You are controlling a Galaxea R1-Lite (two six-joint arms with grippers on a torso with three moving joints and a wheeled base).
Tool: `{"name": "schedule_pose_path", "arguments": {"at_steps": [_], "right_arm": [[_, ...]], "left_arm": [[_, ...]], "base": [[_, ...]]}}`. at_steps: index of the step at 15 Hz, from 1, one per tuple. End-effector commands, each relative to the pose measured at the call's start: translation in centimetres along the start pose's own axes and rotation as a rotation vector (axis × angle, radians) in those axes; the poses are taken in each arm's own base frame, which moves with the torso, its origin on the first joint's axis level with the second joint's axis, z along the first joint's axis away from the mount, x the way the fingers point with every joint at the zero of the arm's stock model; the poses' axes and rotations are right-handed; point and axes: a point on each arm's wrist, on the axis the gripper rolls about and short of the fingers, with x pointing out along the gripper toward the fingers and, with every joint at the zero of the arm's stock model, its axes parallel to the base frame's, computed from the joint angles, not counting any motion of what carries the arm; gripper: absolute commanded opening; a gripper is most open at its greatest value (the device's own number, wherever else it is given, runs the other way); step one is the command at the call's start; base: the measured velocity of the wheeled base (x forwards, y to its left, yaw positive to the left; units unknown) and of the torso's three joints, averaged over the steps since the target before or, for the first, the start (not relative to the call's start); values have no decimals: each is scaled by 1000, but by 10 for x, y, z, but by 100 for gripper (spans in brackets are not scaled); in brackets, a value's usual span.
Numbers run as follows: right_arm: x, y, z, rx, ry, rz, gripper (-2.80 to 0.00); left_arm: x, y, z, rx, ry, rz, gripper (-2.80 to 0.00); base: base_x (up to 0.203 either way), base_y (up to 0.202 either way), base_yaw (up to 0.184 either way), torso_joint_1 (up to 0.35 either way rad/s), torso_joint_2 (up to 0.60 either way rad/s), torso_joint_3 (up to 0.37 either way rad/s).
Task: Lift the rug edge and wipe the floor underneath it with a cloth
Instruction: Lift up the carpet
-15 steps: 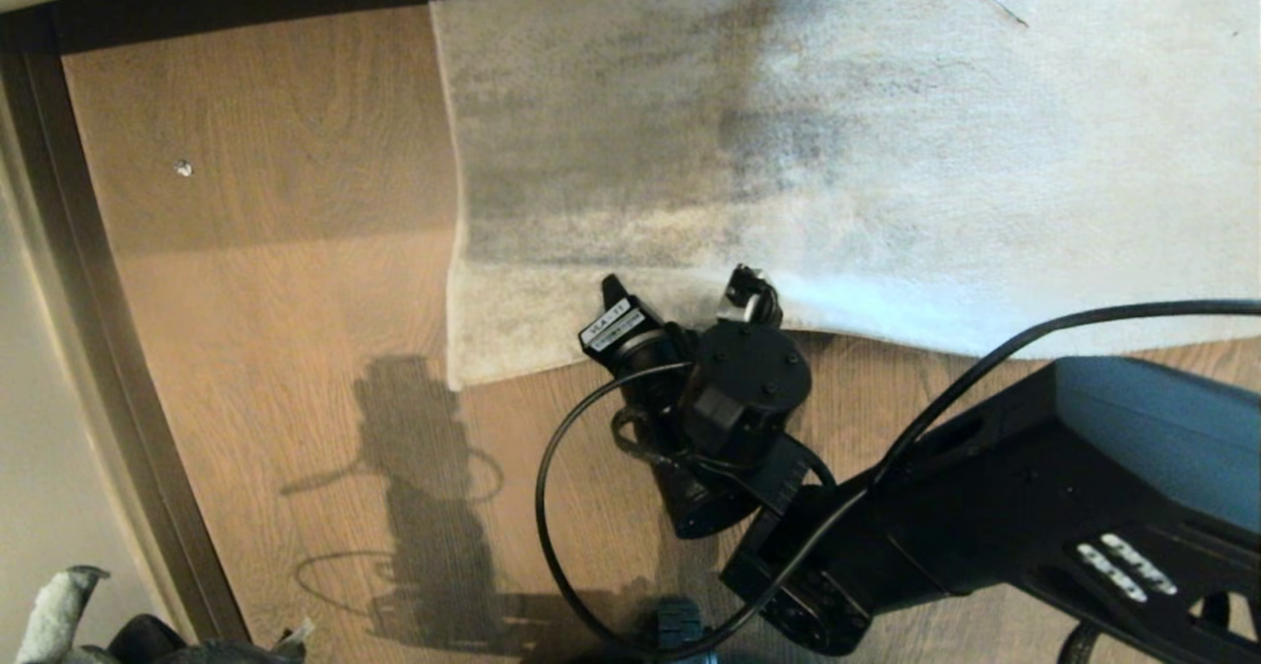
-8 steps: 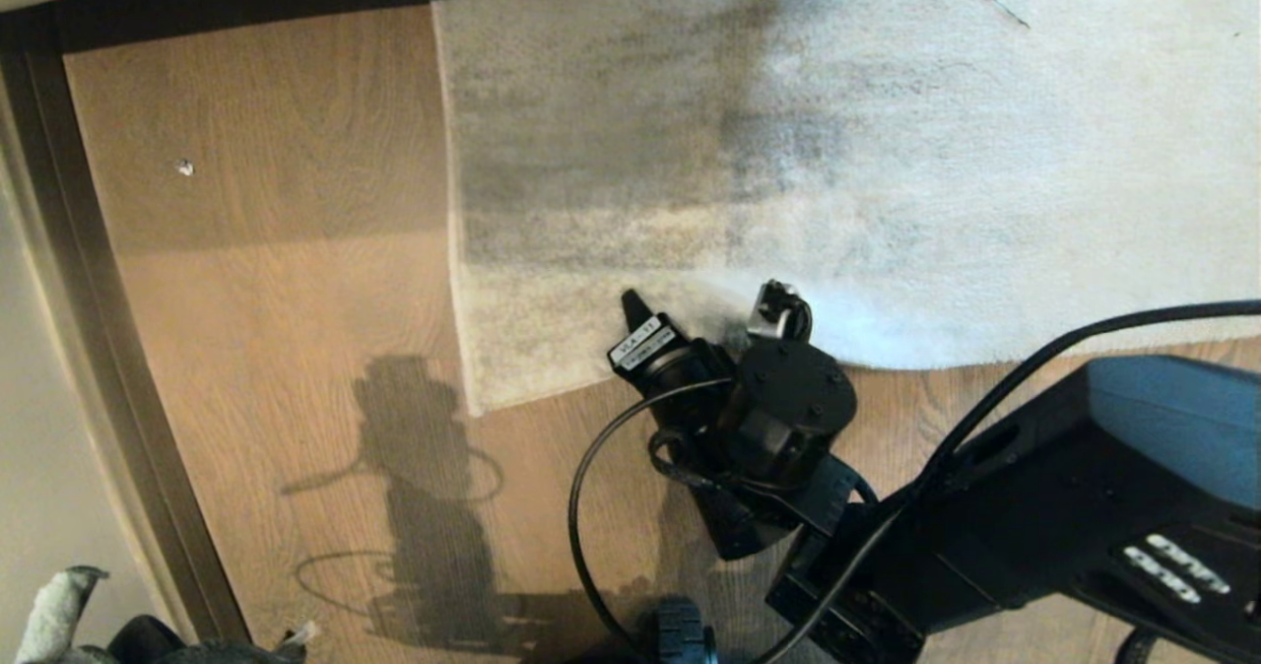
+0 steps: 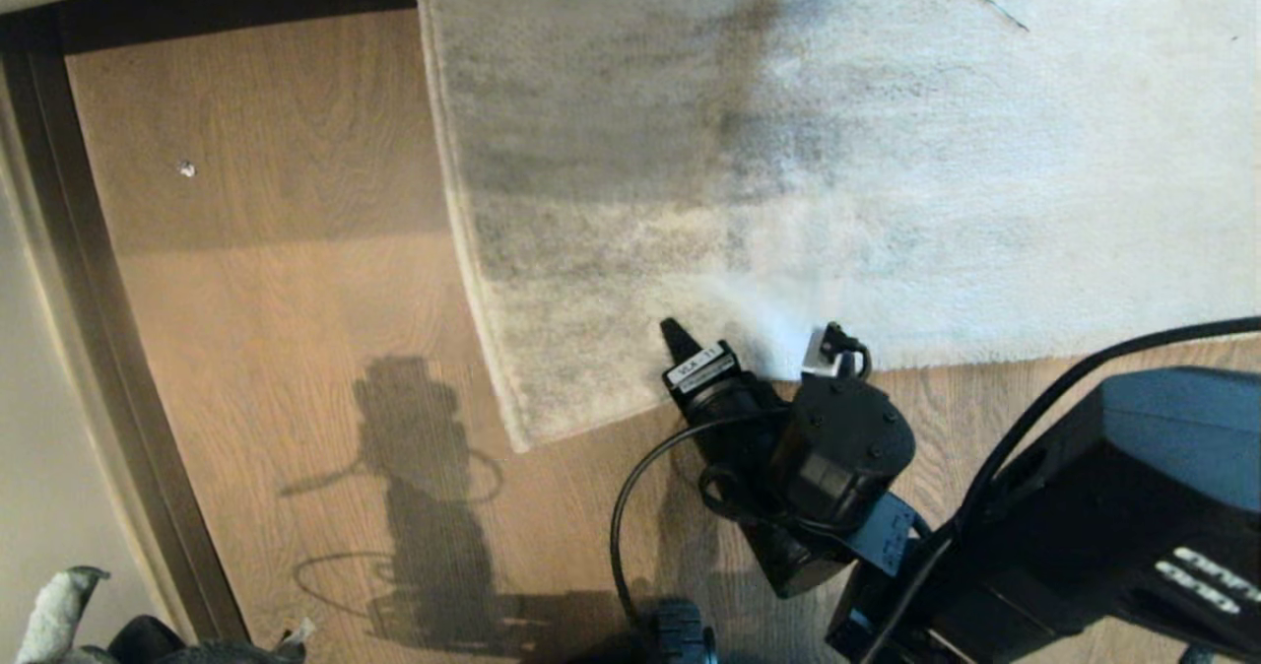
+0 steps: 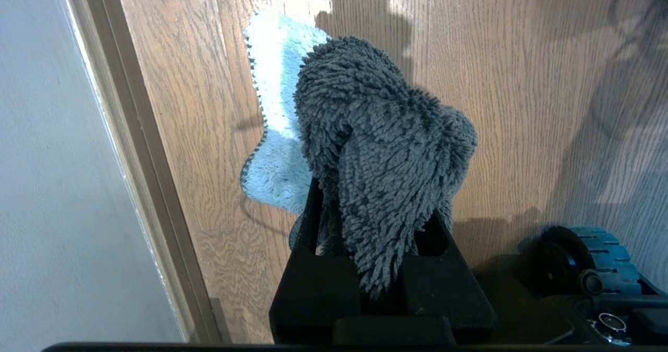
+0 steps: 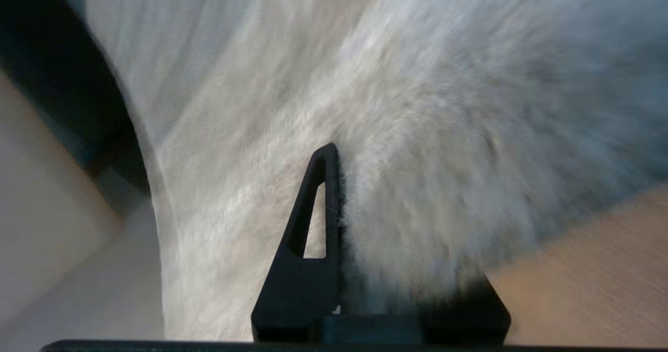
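The right tool is clamped on the rug edge, the near border of the mottled grey rug, one finger showing against the pile; the rug's corner lies on the wood-grain floor; the left tool, low at the robot's left, is clamped on the fuzzy dark grey cloth, which hangs above the floor beside the skirting strip.

You've got a rug edge mottled light and dark grey, paler off-white toward your right. The floor is brown wood-grain with darker grain lines, and the skirting strip is dark brown. The cloth is fuzzy dark grey with a pale blue side. Both end effectors are black: right, left.
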Motion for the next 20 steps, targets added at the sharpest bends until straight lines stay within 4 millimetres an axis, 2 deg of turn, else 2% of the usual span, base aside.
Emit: {"name": "schedule_pose_path", "arguments": {"at_steps": [1, 6, 11, 14, 17, 20], "right_arm": [[6, -4, 17, 31, -53, 7, -280], [23, -3, 47, 74, -104, 52, -280], [23, 20, 93, 82, -142, 139, -280], [22, 19, 96, 100, -136, 124, -280], [11, 35, 108, 187, -136, 154, -280], [7, 40, 115, 209, -123, 115, -280]], "left_arm": [[0, 0, 0, 0, 0, 1, -280], [0, 0, 0, 0, -2, 0, -280], [0, 0, 0, 0, -2, 0, -280], [0, 0, 0, 0, -1, 0, -280], [0, 0, 0, 0, -1, 0, -280], [0, 0, 0, 0, 0, 1, -280]], "base": [[0, 0, 0, 0, 0, 0], [0, 0, 0, 0, 0, 0], [0, 0, 0, 0, 0, 0], [0, 0, 0, 0, 0, 0], [0, 0, 0, 0, 0, 0], [0, 0, 0, 0, 0, 0]]}}
